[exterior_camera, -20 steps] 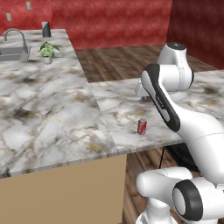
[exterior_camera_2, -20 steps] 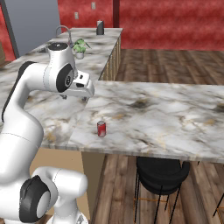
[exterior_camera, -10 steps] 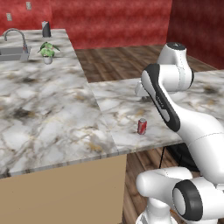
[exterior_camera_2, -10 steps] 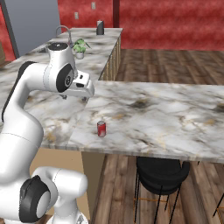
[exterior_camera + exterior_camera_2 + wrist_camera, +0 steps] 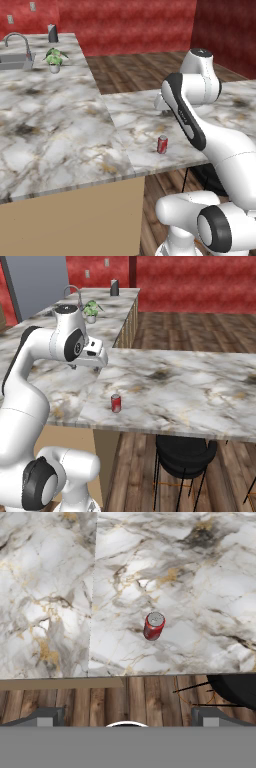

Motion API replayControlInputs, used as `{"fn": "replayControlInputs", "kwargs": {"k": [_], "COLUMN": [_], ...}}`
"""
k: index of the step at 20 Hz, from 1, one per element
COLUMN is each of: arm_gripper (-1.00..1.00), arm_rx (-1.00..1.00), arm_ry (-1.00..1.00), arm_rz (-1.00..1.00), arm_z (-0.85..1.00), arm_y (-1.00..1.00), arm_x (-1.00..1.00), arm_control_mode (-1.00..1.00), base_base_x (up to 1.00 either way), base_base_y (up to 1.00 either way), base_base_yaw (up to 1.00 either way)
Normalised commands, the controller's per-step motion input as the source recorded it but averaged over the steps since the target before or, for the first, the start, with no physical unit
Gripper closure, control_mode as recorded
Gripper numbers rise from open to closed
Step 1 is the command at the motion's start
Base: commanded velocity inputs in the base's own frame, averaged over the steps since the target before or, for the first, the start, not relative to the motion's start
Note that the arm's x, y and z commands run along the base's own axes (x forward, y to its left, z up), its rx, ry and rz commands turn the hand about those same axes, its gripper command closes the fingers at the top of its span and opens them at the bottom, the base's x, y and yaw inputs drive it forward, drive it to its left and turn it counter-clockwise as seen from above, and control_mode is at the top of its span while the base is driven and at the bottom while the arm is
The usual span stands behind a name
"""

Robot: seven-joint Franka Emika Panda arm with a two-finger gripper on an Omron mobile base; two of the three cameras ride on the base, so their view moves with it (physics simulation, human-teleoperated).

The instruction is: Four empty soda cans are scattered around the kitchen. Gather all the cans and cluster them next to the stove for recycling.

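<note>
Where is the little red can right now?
The small red soda can with a silver top stands upright on the marble counter, near its front edge, below and a little right of the open gripper in the right base view.

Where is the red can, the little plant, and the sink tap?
red can [image 5: 153, 626], hand view, on its red side.
little plant [image 5: 55, 56], left base view, on its green leaves.
sink tap [image 5: 19, 38], left base view, on the curved spout.
</note>
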Motion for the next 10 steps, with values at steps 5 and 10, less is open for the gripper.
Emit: {"fn": "replayControlInputs", "kwargs": {"k": [5,10], "arm_gripper": [-1.00,-1.00], "arm_rx": [0.00,0.00], "arm_ry": [0.00,0.00], "arm_rz": [0.00,0.00], "arm_z": [0.00,0.00], "arm_y": [0.00,0.00], "arm_x": [0.00,0.00], "arm_control_mode": [1.00,-1.00], "base_base_x": [0.00,0.00], "base_base_y": [0.00,0.00], "base_base_yaw": [0.00,0.00]}}
